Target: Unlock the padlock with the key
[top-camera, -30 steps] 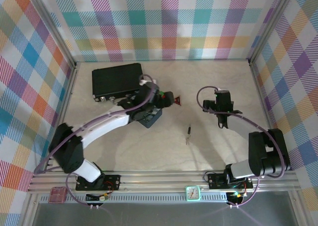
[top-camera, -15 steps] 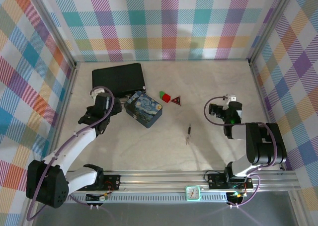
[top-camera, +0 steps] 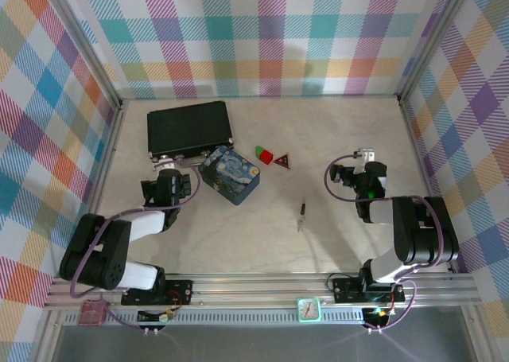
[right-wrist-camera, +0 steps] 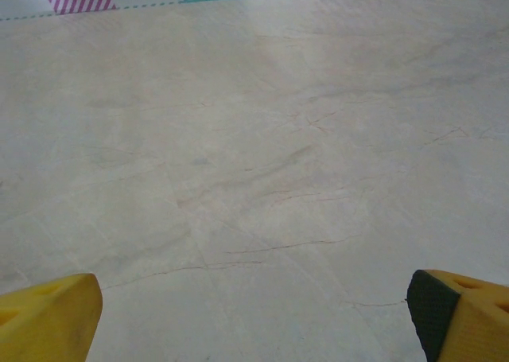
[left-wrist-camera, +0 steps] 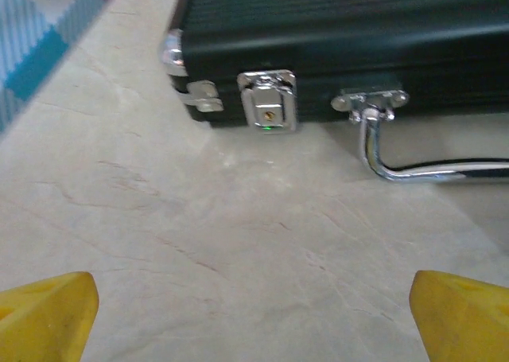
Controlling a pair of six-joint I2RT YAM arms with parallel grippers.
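Pastel plaid walls close in a pale, marble-patterned desk (top-camera: 342,123) on three sides. At the upper left of the top view lies a flat black case (top-camera: 188,128). Just below its lower right corner sits a blue swirl-painted box (top-camera: 230,175). To the right of the box are small red and green blocks (top-camera: 262,152) and a dark red triangle (top-camera: 282,161).

Near the middle of the frame, well apart from both arms, a tiny silvery-dark metal padlock (top-camera: 303,208) and a thin brass-tan key (top-camera: 300,223) lie on the desk as one slim sliver. They are too small to tell whether the key is in the lock.

The left pincer (top-camera: 168,171) sits left of the blue box and points at the case's lower edge. In the left wrist view its yellow fingertips (left-wrist-camera: 48,314) stand spread wide at the bottom corners, with nothing between them. Beyond the left pincer (left-wrist-camera: 254,318) that view shows the case's front wall (left-wrist-camera: 342,83) with a silver latch (left-wrist-camera: 269,99) and a silver handle (left-wrist-camera: 413,168).

The right pincer (top-camera: 359,165) sits at the right of the frame. In its wrist view the right pincer (right-wrist-camera: 254,318) is likewise spread wide, with its yellow fingertips (right-wrist-camera: 48,318) over bare desk.
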